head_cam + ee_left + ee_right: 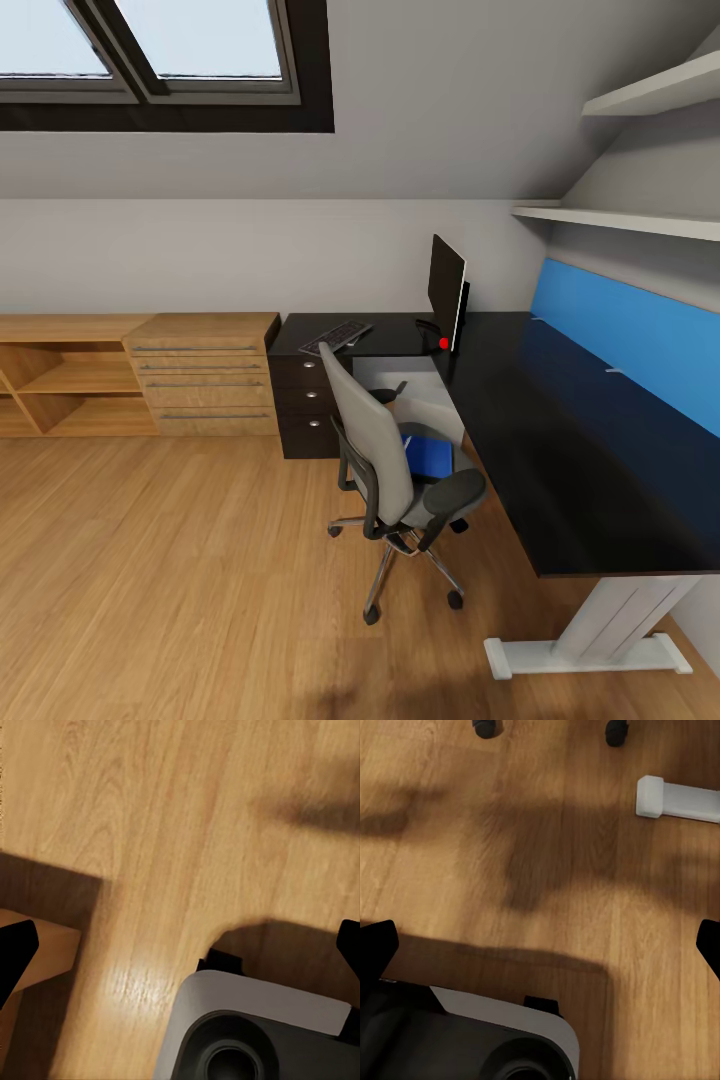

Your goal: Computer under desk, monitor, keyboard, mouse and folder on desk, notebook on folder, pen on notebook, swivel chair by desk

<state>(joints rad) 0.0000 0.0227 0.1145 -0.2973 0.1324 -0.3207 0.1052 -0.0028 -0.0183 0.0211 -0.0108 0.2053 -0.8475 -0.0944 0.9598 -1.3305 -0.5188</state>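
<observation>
The black L-shaped desk (pixel 560 450) runs along the right wall in the head view. On its far corner stands the monitor (pixel 447 292), with the keyboard (pixel 335 337) to its left. The grey swivel chair (pixel 385 460) stands in the desk's inner corner, and the blue folder (pixel 432 458) lies on its seat. Behind the chair, under the desk, I see the light grey computer (pixel 405 392). The mouse, notebook and pen are out of view. My left gripper (pixel 180 945) and right gripper (pixel 541 945) are both open and empty, pointing at the wood floor.
A light-wood dresser (pixel 205 375) and low open shelves (pixel 60 385) line the back wall left of the desk. The desk's white foot (pixel 679 799) and two chair castors (pixel 616 731) lie on the floor ahead of my base (pixel 472 1042). Open floor spreads left of the chair.
</observation>
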